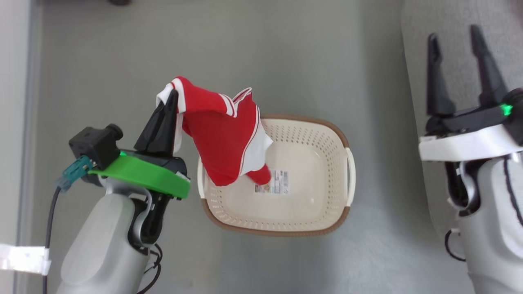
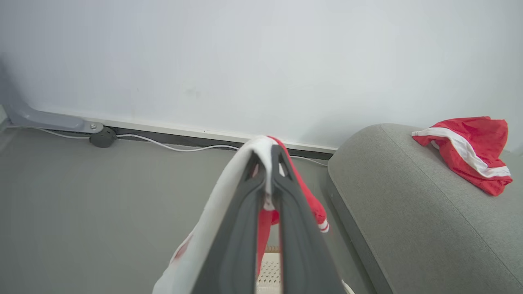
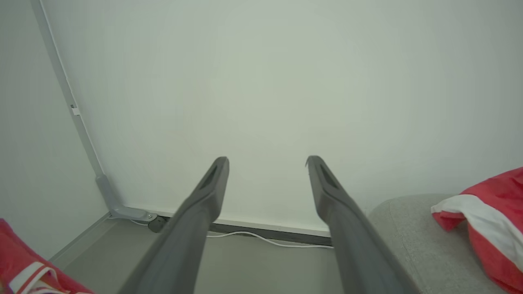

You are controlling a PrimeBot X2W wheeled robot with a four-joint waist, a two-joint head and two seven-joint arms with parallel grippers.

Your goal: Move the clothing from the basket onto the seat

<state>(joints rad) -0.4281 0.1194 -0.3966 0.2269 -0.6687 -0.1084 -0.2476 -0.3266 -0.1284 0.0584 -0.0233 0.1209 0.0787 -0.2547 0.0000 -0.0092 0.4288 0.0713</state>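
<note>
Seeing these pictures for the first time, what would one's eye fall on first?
A bright red jersey dangles from the shut left gripper, its lower end over the cream basket. Red shorts lie on the grey sofa, while the right gripper stands open and empty.

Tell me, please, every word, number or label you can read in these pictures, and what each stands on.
On the paper label at the bottom of the laundry basket: printed lines, too small and blurred to read.
On the red jersey: no lettering shows on the folds in view.
On the red shorts lying on the sofa: no text.
So nothing here can be read.
</note>
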